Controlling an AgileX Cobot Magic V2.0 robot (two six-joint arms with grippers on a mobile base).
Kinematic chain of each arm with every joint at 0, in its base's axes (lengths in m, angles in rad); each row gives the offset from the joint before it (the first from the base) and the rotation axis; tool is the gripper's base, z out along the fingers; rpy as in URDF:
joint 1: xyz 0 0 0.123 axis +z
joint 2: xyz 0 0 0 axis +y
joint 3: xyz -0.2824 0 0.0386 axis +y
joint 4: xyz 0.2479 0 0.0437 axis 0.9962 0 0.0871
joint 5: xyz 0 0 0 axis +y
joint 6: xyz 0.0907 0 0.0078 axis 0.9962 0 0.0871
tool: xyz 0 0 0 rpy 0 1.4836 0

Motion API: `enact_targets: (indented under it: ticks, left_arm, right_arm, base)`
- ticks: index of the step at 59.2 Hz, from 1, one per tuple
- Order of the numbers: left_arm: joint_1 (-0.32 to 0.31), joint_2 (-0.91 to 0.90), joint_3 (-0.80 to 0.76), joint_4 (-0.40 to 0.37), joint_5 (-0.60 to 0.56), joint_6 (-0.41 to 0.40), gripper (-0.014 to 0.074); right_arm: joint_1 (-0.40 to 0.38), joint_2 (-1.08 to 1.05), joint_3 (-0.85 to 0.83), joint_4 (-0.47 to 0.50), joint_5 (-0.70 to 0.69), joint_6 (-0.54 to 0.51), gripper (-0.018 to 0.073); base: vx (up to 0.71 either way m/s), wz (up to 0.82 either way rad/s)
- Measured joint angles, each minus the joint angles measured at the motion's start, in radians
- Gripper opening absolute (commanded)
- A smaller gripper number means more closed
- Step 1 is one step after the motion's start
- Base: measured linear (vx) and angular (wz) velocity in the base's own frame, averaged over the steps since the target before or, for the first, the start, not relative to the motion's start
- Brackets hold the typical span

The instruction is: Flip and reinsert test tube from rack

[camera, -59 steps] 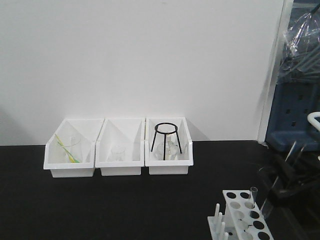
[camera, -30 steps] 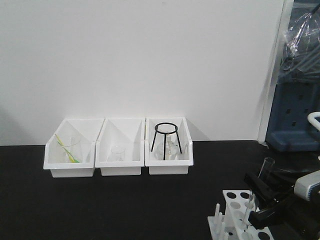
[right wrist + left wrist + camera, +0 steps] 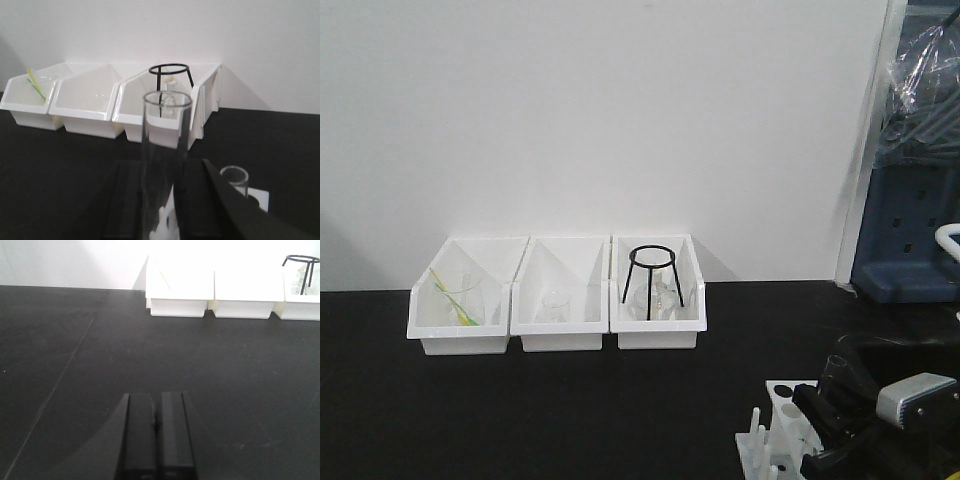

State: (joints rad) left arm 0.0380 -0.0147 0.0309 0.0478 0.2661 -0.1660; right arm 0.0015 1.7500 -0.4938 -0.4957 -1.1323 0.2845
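- Fingers on the right (image 3: 127, 200) squeeze the tube (image 3: 166, 140), open end up, at the rack (image 3: 258, 198).
- Lower it straight down till its hidden bottom is in a hole of the rack.
- Left fingers (image 3: 142, 435) are together, over the counter (image 3: 60, 365).

The right gripper (image 3: 830, 428), black-fingered with a grey block behind, has swung in from the right and dropped over the small white plastic rack (image 3: 770, 425), covering most of its holed top. The slender clear glass test tube (image 3: 833, 368), earlier already held above the rack, is still in its grip, rim up.
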Motion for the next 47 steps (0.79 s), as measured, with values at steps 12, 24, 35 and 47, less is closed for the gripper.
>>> enact_targets:
  ticks: [12, 24, 35, 47]
  left_arm:
    - [0.000, 0.000, 0.000, 0.000, 0.000, 0.000, -0.0006]
    - [0.000, 0.000, 0.000, 0.000, 0.000, 0.000, -0.0006]
    - [0.000, 0.000, 0.000, 0.000, 0.000, 0.000, -0.0006]
    - [0.000, 0.000, 0.000, 0.000, 0.000, 0.000, -0.0006]
  right_arm:
    - [0.000, 0.061, 0.000, 0.000, -0.006, -0.015, -0.0008]
    - [0.000, 0.066, -0.001, 0.000, -0.015, -0.055, 0.0006]
    - [0.000, 0.066, -0.001, -0.002, -0.016, -0.061, 0.0116]
    - [0.000, 0.066, -0.001, -0.012, -0.017, -0.063, 0.0316]
  base:
    - [0.00, 0.00]
    - [0.00, 0.00]
    - [0.00, 0.00]
    - [0.00, 0.00]
